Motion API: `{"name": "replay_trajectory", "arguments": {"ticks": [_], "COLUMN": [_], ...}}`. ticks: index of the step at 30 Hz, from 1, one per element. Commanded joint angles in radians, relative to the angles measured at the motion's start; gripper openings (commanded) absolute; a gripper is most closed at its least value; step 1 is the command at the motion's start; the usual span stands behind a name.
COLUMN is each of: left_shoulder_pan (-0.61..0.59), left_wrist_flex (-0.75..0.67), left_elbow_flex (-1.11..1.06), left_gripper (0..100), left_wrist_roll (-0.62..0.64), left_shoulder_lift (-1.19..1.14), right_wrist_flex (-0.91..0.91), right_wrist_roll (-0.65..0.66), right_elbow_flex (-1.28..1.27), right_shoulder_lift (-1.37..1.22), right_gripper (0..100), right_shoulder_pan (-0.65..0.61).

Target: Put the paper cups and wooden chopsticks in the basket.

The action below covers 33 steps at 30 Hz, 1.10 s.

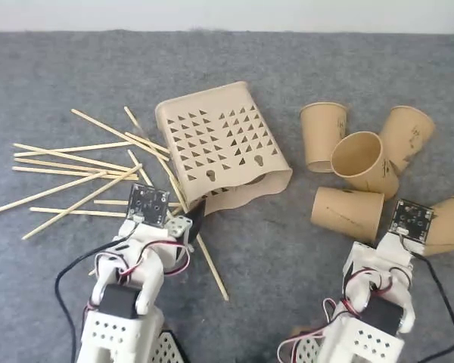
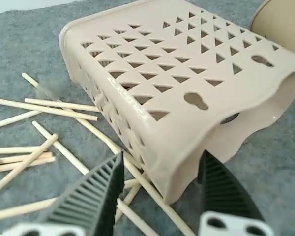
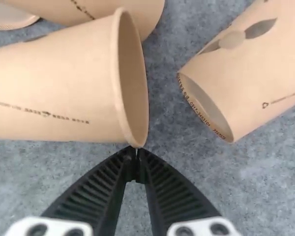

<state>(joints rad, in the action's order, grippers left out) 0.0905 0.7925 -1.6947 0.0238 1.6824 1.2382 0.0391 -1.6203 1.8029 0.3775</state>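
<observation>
Left gripper (image 2: pixel 162 162) sat closest to its lens: jaws set wide, nothing clamped, with the near rim corner of the basket (image 2: pixel 187 73) lying between them. That basket lay tipped on its side on the grey bench (image 1: pixel 272 249), perforated wall up, mouth turned toward my two arms. I could make out nothing inside it (a dark patch showed in the mouth; not identified).

Wooden chopsticks (image 1: pixel 76 162) lay scattered flat on the side of the basket away from the cups, most with their long axes crosswise to my left arm's reach. One stick (image 1: pixel 212 265) passed by the basket's near corner, under the left gripper.

Right gripper (image 3: pixel 136 156) was closed, tips meeting right at the rim of the nearest paper cup (image 3: pixel 64 93). I could not tell whether the rim was pinched or only touched. That cup lay on its side, long axis crosswise to the gripper, mouth toward a second lying cup (image 3: pixel 241 83) just beside it. Three more cups (image 1: pixel 363 162) clustered beyond, near the basket.

Judgement: the basket probably needed standing upright first, and my left arm was the nearer one for that and for the chopsticks. The cups fell to the right arm.
</observation>
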Motion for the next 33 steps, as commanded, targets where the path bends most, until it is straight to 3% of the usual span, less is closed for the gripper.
{"name": "replay_trajectory", "arguments": {"ticks": [1, 13, 16, 21, 25, 33], "left_shoulder_pan": [-0.011, -0.095, -0.097, -0.074, -0.038, -0.037], "left_wrist_flex": [-0.170, -0.446, -0.459, -0.459, -0.454, -0.397], "left_elbow_flex": [0.005, 0.231, 0.302, 0.387, 0.398, 0.513], "left_gripper": [23, 23, 19, 0, 1, 1], "left_wrist_roll": [0.005, -0.011, -0.011, -0.011, 0.000, 0.207], "left_shoulder_lift": [-0.161, -0.694, -0.787, -0.850, -0.852, -0.850], "right_wrist_flex": [-0.019, -0.018, -0.018, -0.019, -0.019, -0.016], "right_wrist_roll": [0.012, 0.012, 0.012, 0.012, 0.012, 0.012], "right_elbow_flex": [0.006, 0.006, 0.006, 0.006, 0.006, 0.006], "right_shoulder_lift": [0.008, 0.008, 0.008, 0.008, 0.008, 0.008], "right_gripper": [0.7, 0.7, 0.7, 0.7, 0.7, 0.7], "right_shoulder_pan": [0.016, 0.019, 0.019, 0.019, 0.019, 0.019]}}
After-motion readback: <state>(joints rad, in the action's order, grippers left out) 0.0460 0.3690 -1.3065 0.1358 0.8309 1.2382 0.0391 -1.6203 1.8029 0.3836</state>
